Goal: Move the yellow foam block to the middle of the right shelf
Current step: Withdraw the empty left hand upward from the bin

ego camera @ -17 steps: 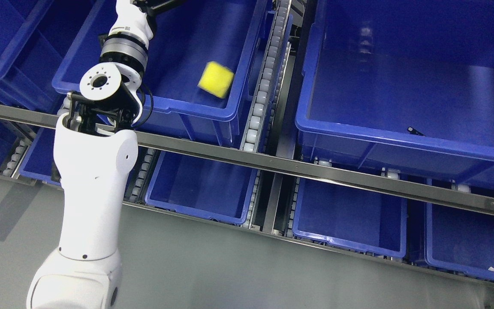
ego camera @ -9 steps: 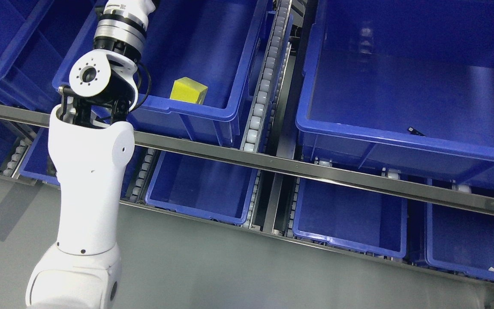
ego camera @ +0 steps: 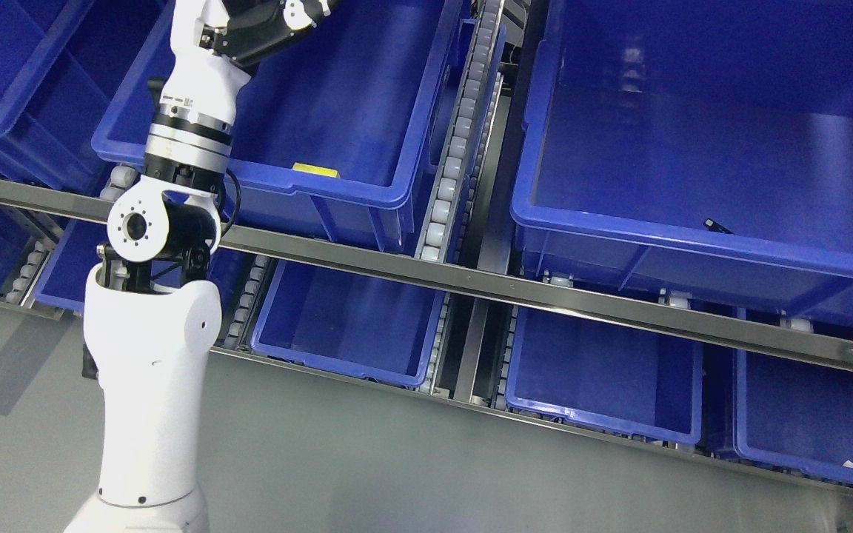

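Dropped lower, yellow foam block [ego camera: 315, 170] peeks above blue bin [ego camera: 338, 189] rim; left hand [ego camera: 278, 18] grip unclear.

Large blue bin [ego camera: 693, 148], right of the roller rail [ego camera: 456, 141]: interior open from above, floor bare but for a small dark object near the front. Front wall and steel shelf bar [ego camera: 545, 292] block low entry. Left of the rail: left arm [ego camera: 167, 222] occupies the neighbouring bin [ego camera: 367, 104]'s near-left corner.

- No text, brand or number reads clearly anywhere.
- The left arm [ego camera: 188, 89] carries a small dark printed mark on its white wrist shell, at eleven o'clock, too small to read.
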Tool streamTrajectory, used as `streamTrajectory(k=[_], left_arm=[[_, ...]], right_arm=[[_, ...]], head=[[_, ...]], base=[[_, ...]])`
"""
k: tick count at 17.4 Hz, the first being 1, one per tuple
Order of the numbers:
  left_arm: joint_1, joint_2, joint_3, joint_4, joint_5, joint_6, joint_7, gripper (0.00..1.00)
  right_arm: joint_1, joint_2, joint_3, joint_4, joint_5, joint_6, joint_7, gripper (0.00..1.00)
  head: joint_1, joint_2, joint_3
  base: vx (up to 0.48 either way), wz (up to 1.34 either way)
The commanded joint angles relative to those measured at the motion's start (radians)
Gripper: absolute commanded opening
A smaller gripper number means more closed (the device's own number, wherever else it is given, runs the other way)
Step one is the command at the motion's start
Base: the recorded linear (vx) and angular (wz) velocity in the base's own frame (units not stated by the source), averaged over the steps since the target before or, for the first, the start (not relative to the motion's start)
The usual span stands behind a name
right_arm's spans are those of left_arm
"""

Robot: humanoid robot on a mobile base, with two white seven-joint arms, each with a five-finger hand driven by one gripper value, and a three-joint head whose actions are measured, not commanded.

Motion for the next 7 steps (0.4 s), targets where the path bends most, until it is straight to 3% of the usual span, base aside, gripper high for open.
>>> streamTrajectory(k=[1,7], left_arm=[[0.076,0.018,0.029,-0.053,-0.001,0.003,0.009,1.00],[0.068,0.018,0.029,-0.055,-0.001,0.023,0.011,1.00]], right_arm=[[-0.003,-0.017,0.000,-0.017,0.000,0.001,0.000,1.00],[-0.003,-0.017,0.000,-0.017,0.000,0.001,0.000,1.00]], head=[[0.0000,0.000,0.000],[0.0000,0.000,0.000]], base=[[0.000,0.00],[-0.002,0.00]])
